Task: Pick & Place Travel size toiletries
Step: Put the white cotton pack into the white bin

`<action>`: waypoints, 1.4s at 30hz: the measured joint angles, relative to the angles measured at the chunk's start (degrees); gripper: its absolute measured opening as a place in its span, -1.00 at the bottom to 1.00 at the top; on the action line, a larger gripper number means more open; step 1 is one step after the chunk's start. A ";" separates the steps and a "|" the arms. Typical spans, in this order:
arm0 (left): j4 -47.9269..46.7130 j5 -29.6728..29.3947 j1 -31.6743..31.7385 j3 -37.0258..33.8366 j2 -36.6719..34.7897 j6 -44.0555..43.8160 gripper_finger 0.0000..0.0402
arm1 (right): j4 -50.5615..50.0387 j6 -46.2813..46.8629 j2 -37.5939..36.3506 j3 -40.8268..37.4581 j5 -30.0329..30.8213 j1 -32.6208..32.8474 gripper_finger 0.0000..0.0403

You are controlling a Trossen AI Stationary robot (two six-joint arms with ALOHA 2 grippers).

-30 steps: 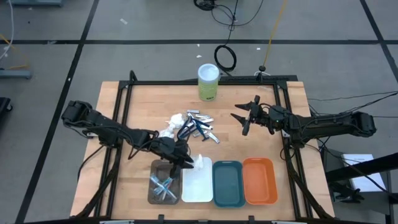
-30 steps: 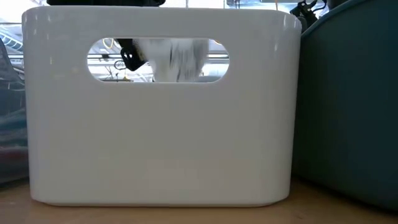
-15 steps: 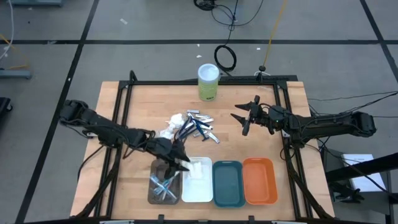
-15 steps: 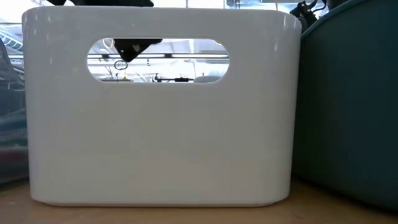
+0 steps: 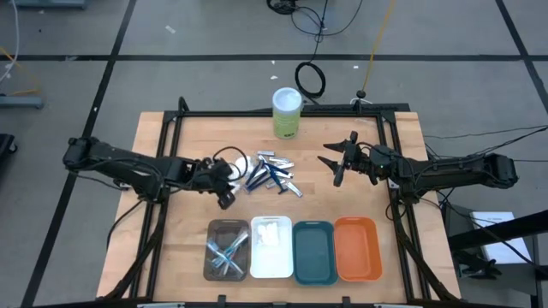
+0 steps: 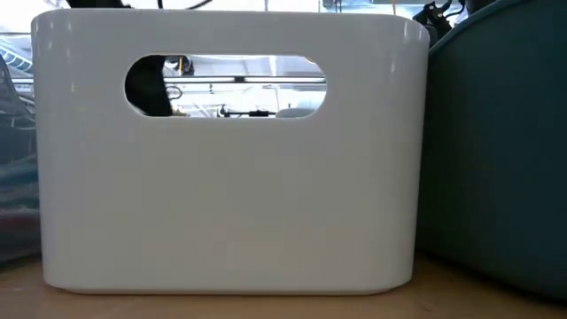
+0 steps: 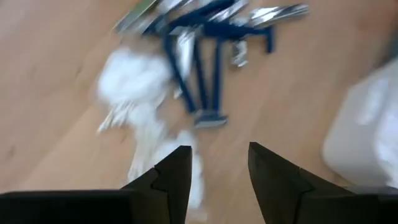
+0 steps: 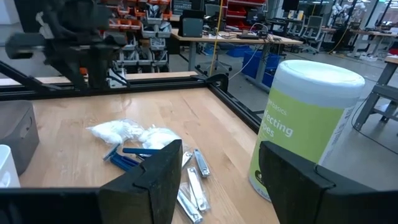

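Left gripper (image 5: 225, 193) hovers jaws apart beside white wads (image 5: 241, 164), trays (image 5: 271, 265) close together.

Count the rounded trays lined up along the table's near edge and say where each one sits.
4, in a row, left to right from above: brown tray, white tray, teal tray, orange tray. None appear hidden.

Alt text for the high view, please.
Seen from above, the left gripper, open and empty, hovers beside a pile of white wads and blue razors. The right gripper waits open; four trays line the near edge.
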 joint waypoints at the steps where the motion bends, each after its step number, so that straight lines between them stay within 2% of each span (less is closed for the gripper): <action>1: -0.99 0.42 0.66 -0.01 0.42 -2.02 -0.23 | 0.02 -0.05 -0.01 0.00 0.00 0.00 0.00; 4: -1.93 1.94 2.34 -0.04 2.35 -4.16 -0.18 | 0.02 -0.07 -0.02 0.00 0.00 0.02 0.00; 11: -2.00 5.84 6.14 -0.04 8.19 -3.16 0.00 | -0.04 -0.07 0.00 0.00 0.00 0.00 0.00; 16: -2.03 6.16 9.34 -0.04 12.99 -3.03 0.02 | -0.02 -0.07 -0.01 0.00 0.00 0.00 0.00; 22: -1.65 8.81 11.63 -0.04 16.45 -3.08 -0.08 | -0.08 -0.07 -0.02 0.00 0.00 0.01 0.00; 42: 0.63 9.34 11.51 -1.92 18.39 -3.44 -0.51 | -0.23 -0.29 -0.02 0.00 0.02 -0.02 0.00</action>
